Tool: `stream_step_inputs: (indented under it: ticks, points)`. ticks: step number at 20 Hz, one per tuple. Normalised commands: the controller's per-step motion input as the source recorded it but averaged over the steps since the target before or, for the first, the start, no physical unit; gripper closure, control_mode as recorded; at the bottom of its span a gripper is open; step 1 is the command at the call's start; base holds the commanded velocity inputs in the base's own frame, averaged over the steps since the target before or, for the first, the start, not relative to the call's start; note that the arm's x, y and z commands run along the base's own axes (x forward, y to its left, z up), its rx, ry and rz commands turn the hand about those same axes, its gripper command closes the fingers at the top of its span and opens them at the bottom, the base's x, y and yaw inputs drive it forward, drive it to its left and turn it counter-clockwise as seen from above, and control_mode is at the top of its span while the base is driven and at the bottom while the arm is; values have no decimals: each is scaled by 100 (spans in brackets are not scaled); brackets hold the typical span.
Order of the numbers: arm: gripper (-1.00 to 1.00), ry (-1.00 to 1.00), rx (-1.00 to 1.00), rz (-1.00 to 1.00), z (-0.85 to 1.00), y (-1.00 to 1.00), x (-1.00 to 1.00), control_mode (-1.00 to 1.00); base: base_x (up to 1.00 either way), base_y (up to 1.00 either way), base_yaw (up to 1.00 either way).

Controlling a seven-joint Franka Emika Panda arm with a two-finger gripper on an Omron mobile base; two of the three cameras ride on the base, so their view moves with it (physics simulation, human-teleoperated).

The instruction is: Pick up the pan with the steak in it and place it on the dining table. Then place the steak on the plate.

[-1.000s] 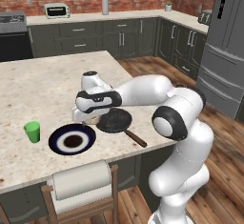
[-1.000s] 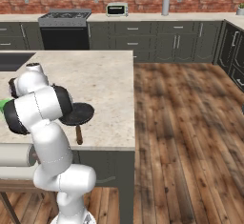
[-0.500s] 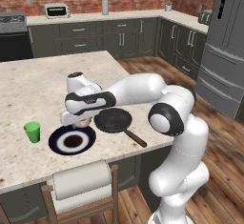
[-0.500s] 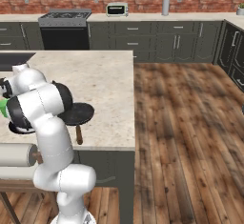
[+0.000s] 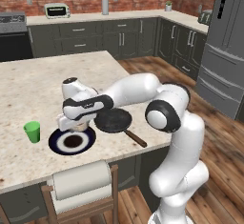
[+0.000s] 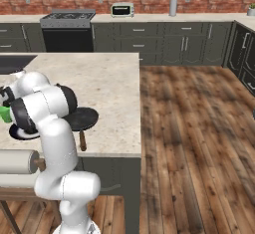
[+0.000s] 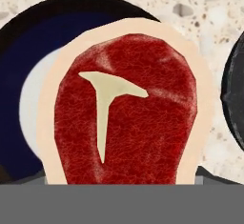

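Lowering the thick raw red steak (image 7: 124,108) with its pale cream fat rim onto the round plate (image 5: 59,144) with the navy rim, white ring and dark centre is the step in hand; the end effector (image 5: 76,125) hangs directly above the plate, jaws spread wide and closed on the steak's cream sides, so the meat appears held clear of the plate rather than resting on it.

Seen from the hand, the steak covers most of the plate below it; navy rim and a slice of white ring show to one side of it, and bare beige speckled stone on the other; I judge the meat to sit a little off the plate's centre, toward the side where the round black frying pan (image 5: 113,120) with the brown wooden handle lies.

The pan, now empty, rests on the stone surface (image 5: 38,85) just beside the plate, its rim close to the plate's edge; a small green cup (image 5: 32,131) stands near the plate on the far side from the pan.

Doing this well calls for:
- a small shift toward the plate's centre, away from the pan, before descending;
- a straight, slow descent until the underside meets the plate; releasing from height risks a bounce or a slide onto the rim;
- spreading the jaws fully only once the meat is supported;
- a vertical retreat, so neither finger drags the steak or nudges the pan beside the plate.
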Motion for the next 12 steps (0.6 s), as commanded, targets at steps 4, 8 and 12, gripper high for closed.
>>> stream_step_inputs:
  ticks: [4, 8, 12]
  points:
    - [100, 0, -5, 0, -22, 43, 0, -100, 0, 0, 0]
    - [100, 0, -7, 0, -29, 28, 4, -100, 0, 0, 0]
    - [100, -3, -7, 0, -27, 17, 10, -100, 0, 0, 0]
